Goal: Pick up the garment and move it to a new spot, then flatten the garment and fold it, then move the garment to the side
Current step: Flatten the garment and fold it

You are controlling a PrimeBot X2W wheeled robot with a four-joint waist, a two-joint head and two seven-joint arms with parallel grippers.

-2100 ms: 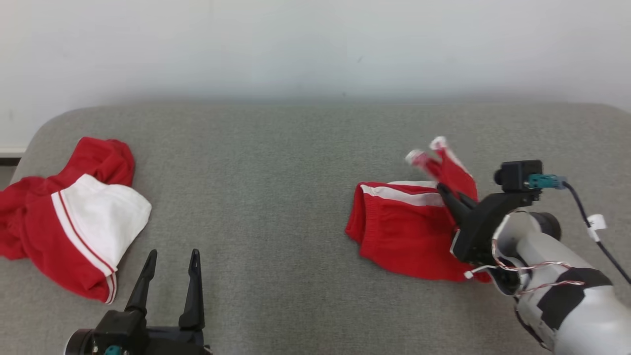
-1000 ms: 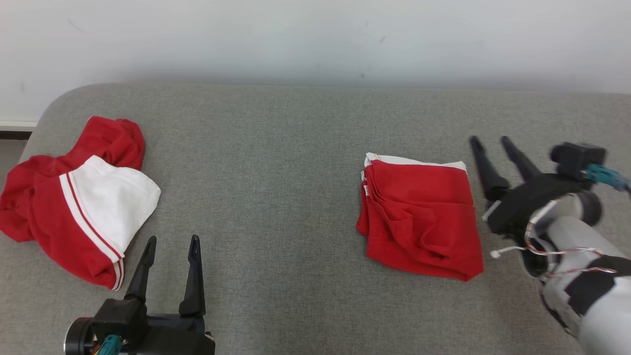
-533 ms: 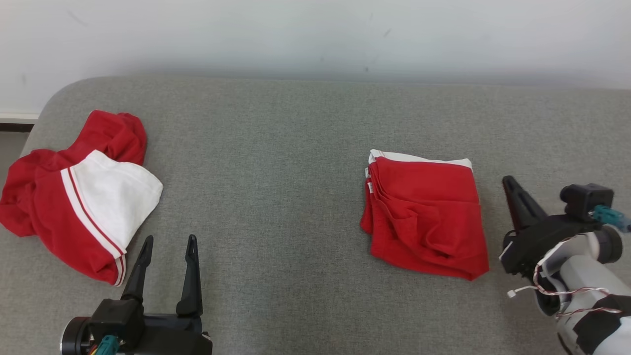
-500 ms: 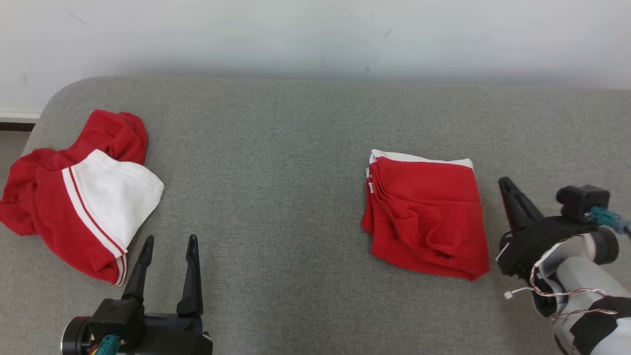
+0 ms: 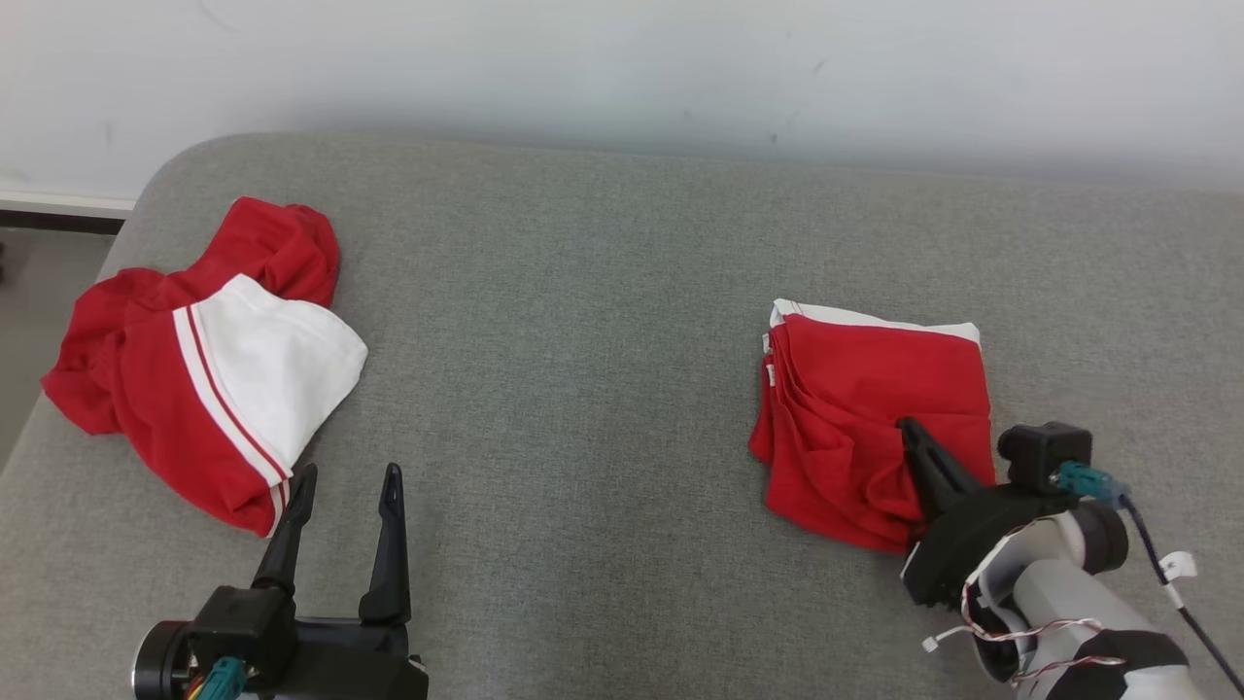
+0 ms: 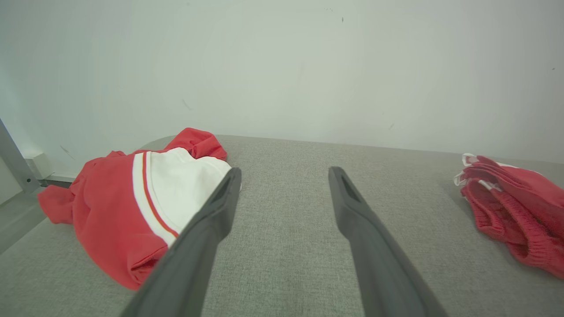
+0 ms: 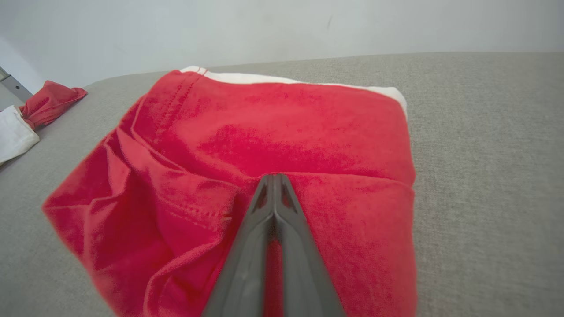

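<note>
The right claw (image 5: 908, 426) has its two dark fingers pressed flat together with no gap at the tips. They point away from the front edge of the table (image 5: 583, 321) and lie over the near part of the folded red shorts (image 5: 875, 379). In the right wrist view the closed tips (image 7: 274, 177) meet the cloth at a crease that runs across the shorts (image 7: 286, 127). No fold of cloth shows between them, so the claw holds nothing.

The shorts lie in the right half of the table, about midway between its front and back edges. They form a rough square with a white band along the far side. The stacked layers and a gathered waistband face the left, as the left wrist view shows (image 6: 511, 202).

The left claw (image 5: 349, 472) hangs over the front left part of the table. Its fingers are spread wide and empty, and bare grey cloth shows between them (image 6: 285, 171).

Just beyond its left finger lies a crumpled red and white garment (image 5: 194, 389), close to the table's left edge and back left corner. Its white panel faces up (image 6: 132, 207). The two garments lie well apart.

A plain pale wall (image 5: 622, 68) stands behind the table's back edge.
</note>
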